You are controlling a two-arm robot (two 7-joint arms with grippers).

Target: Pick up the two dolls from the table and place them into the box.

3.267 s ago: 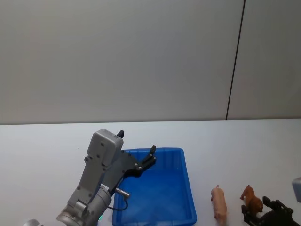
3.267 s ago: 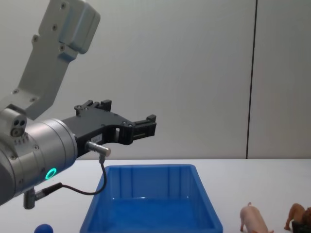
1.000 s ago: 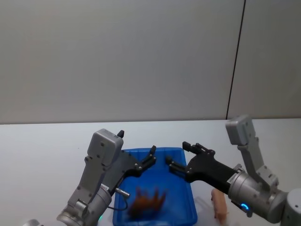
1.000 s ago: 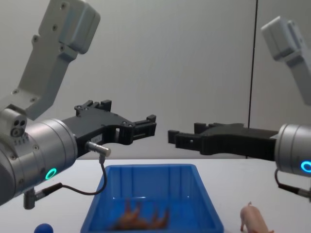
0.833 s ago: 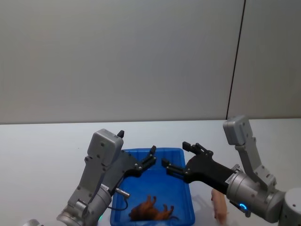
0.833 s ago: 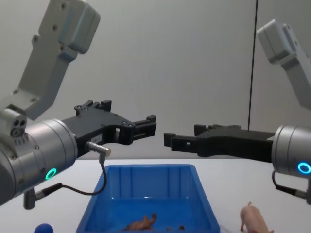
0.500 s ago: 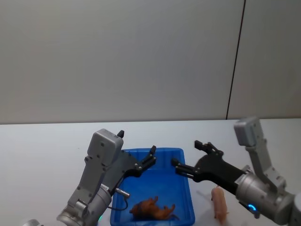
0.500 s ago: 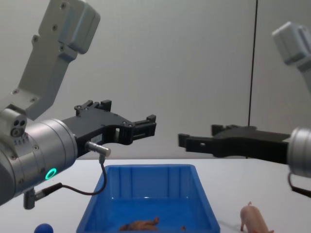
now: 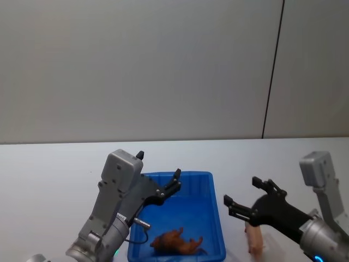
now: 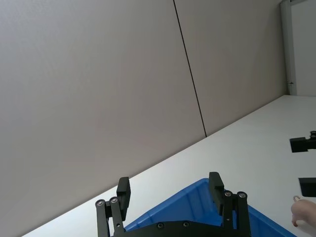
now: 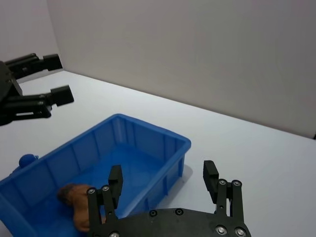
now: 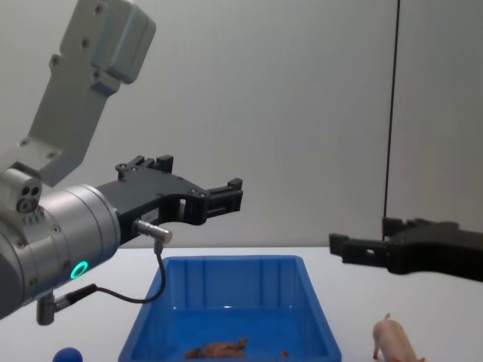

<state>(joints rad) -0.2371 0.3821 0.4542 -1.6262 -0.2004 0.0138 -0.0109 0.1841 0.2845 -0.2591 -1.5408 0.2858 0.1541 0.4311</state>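
Back comes the right gripper (image 9: 240, 191), swung out from over the box (image 9: 191, 213). It now hangs above the table (image 9: 54, 174) on the box's right side, fingers spread wide with nothing between them. Just beneath it stands the pink pig (image 9: 254, 238), upright on the table. In the head view the near finger partly hides the pig, but the chest view shows a clear gap between the two. Off to that gripper's left and lower down, inside the box, the brown animal (image 9: 177, 241) lies on its side at the near end, right where it came to rest half a second ago. Meanwhile the left gripper (image 10: 169, 181) hasn't budged. It hovers above the box's far left corner, fingers wide apart and empty, with the brown animal below it and closer to the robot than its fingertips. A small blue ball (image 12: 68, 354) sits on the table under the left arm, outside the box.
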